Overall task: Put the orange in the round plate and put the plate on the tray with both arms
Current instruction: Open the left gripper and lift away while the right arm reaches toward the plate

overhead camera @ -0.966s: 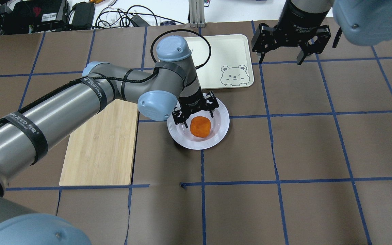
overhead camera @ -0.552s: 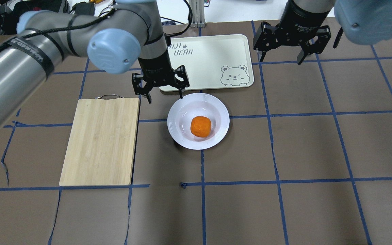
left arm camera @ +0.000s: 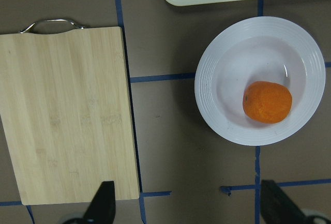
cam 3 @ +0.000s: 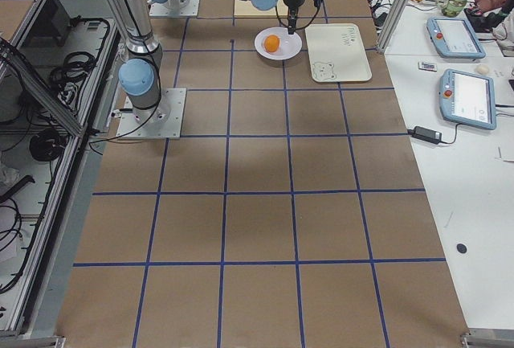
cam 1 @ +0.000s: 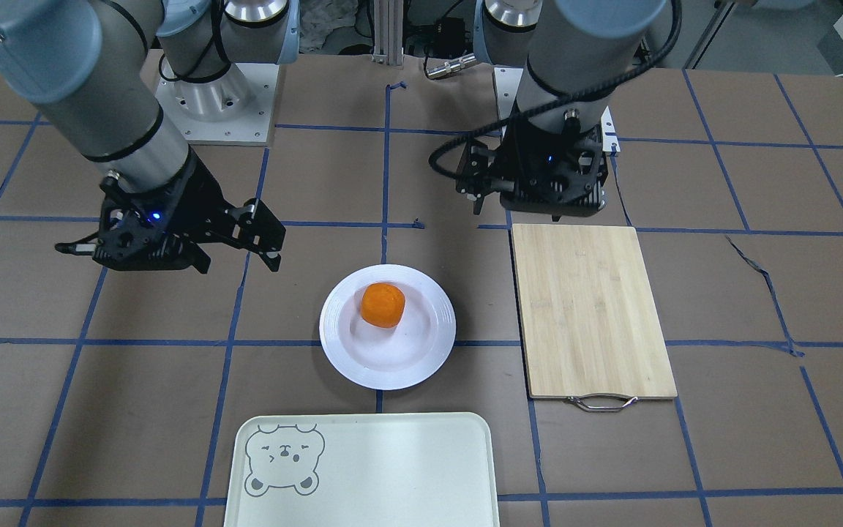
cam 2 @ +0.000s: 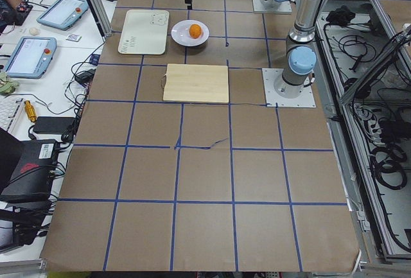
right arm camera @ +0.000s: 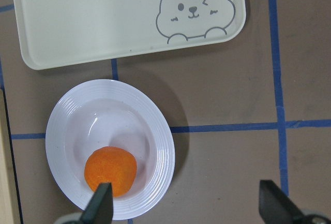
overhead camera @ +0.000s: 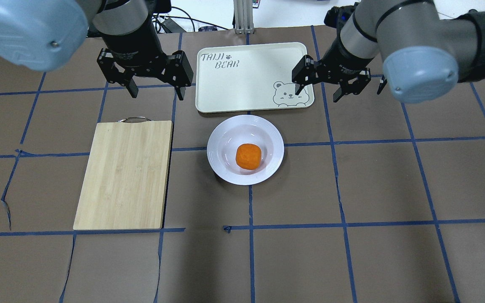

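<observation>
left end effector [overhead camera: 157, 90] and right end effector [overhead camera: 316, 96]: both spread, empty, flanking the tray [overhead camera: 251, 84]. orange [overhead camera: 248, 156] sits in plate [overhead camera: 217, 166] on counter [overhead camera: 373, 189], between them on tray's robot side. right looks slightly nearer.

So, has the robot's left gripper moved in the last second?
Yes. In the overhead view the left gripper has gone from over the round plate, away and leftward, to beside the tray's left edge, beyond the cutting board's handle.
</observation>
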`<action>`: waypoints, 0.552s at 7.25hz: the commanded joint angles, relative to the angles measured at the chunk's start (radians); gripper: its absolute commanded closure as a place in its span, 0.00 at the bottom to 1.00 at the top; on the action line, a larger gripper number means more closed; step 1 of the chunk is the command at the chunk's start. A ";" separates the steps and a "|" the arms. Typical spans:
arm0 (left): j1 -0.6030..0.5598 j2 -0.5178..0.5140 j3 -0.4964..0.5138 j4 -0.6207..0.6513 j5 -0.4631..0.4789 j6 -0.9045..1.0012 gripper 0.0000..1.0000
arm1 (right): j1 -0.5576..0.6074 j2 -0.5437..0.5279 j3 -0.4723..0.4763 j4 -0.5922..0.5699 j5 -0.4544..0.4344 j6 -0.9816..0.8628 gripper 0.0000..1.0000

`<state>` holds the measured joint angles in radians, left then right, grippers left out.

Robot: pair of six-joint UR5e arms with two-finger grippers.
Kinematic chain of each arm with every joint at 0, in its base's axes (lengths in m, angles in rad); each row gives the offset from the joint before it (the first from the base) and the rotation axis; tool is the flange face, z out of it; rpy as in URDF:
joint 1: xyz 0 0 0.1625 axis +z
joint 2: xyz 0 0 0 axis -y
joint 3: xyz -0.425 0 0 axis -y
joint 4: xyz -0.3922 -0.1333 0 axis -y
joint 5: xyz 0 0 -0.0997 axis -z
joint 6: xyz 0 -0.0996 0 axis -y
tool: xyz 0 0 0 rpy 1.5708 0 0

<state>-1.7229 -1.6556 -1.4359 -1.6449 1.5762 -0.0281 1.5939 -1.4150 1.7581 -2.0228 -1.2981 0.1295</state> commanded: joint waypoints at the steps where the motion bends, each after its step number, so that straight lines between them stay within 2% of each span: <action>1: 0.022 0.086 -0.081 0.004 0.002 0.030 0.03 | 0.001 0.049 0.250 -0.366 0.045 0.001 0.00; 2: 0.043 0.101 -0.110 0.022 -0.002 0.037 0.03 | 0.006 0.089 0.299 -0.469 0.142 0.002 0.00; 4: 0.083 0.106 -0.124 0.066 -0.004 0.063 0.02 | 0.015 0.186 0.311 -0.589 0.177 0.007 0.00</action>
<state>-1.6600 -1.5545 -1.5505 -1.5972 1.5734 0.0239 1.6054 -1.2896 2.0531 -2.5293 -1.1494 0.1341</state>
